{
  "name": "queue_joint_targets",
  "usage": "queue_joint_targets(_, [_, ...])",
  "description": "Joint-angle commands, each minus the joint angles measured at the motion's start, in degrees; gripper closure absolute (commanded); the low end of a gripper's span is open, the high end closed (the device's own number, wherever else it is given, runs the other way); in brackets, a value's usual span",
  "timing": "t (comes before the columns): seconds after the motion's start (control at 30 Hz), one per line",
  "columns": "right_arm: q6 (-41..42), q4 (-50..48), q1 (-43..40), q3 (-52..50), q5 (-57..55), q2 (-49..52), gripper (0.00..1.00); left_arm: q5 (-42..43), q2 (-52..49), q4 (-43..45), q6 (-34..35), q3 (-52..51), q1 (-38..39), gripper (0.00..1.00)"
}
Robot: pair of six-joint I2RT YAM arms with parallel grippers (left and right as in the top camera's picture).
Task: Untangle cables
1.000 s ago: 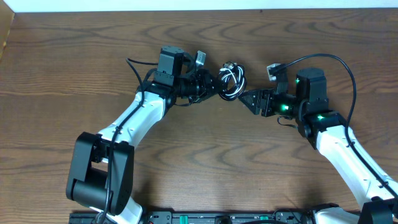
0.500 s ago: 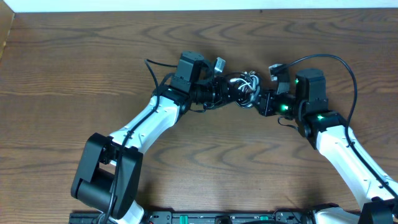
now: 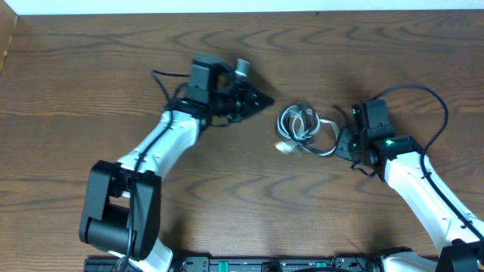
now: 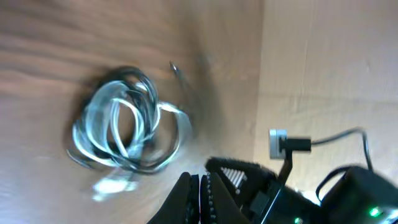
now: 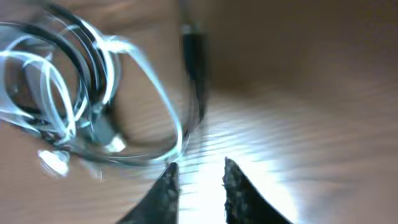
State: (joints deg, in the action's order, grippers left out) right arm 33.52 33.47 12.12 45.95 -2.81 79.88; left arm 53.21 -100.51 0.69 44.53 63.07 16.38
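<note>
The black and white cables lie tangled in one coiled bundle (image 3: 302, 127) on the wooden table, with a white plug (image 3: 286, 147) at its lower left. The bundle also shows in the left wrist view (image 4: 124, 127) and the right wrist view (image 5: 74, 99). My left gripper (image 3: 261, 100) is shut and empty, up and to the left of the bundle, apart from it; its closed jaws (image 4: 200, 190) hold nothing. My right gripper (image 3: 344, 143) sits at the bundle's right edge. Its jaws (image 5: 199, 167) are open, with the outer loop just beside the left fingertip.
The wooden table (image 3: 227, 196) ends at a pale wall along the top edge (image 3: 227, 6). Thick black robot wires (image 3: 162, 79) arc over the right arm (image 3: 423, 94) and behind the left arm. The right gripper's body shows in the left wrist view (image 4: 249, 180).
The left gripper stayed shut and drew back to the left. The bundle now lies on the table, more spread out. The right gripper moved down and right of it.
</note>
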Motion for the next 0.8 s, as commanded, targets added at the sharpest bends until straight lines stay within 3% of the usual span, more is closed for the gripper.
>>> queue_joint_targets(0.0, [1.7, -0.7, -0.1, -0.3, -8.0, 0.0, 0.69, -0.3, 0.5, 0.2, -1.4, 0.5, 0.0, 0.92])
queue_joint_targets(0.07, [1.7, -3.0, -0.1, -0.3, -5.6, 0.0, 0.6, -0.3, 0.5, 0.3, -1.4, 0.5, 0.1, 0.93])
queue_joint_targets(0.2, [1.6, -6.3, 0.0, -0.3, -1.2, 0.0, 0.59, -0.3, 0.5, 0.2, -2.9, 0.5, 0.1, 0.93])
queue_joint_targets(0.27, [1.6, -7.5, 0.0, -0.3, -0.5, 0.0, 0.56, -1.0, 0.5, -0.4, -5.6, 0.5, 0.1, 0.93])
queue_joint_targets(0.4, [0.3, -9.4, 0.0, -0.3, -0.2, 0.0, 0.54, -10.2, 0.5, -7.6, -15.0, 0.5, 0.2, 0.92])
queue_joint_targets(0.47, [-2.0, -10.7, 0.0, -0.3, 0.9, 0.0, 0.54, -17.0, 0.5, -12.5, -21.8, 0.5, 0.8, 0.85])
queue_joint_targets(0.63, [-7.2, -14.3, 0.0, -0.3, 3.8, 0.0, 0.54, -24.7, 0.5, -22.0, -31.8, 2.1, 1.8, 0.74])
queue_joint_targets(0.77, [-10.1, -15.8, 0.0, -0.3, 5.0, 0.0, 0.51, -31.0, 0.5, -29.0, -37.7, 7.0, 2.6, 0.52])
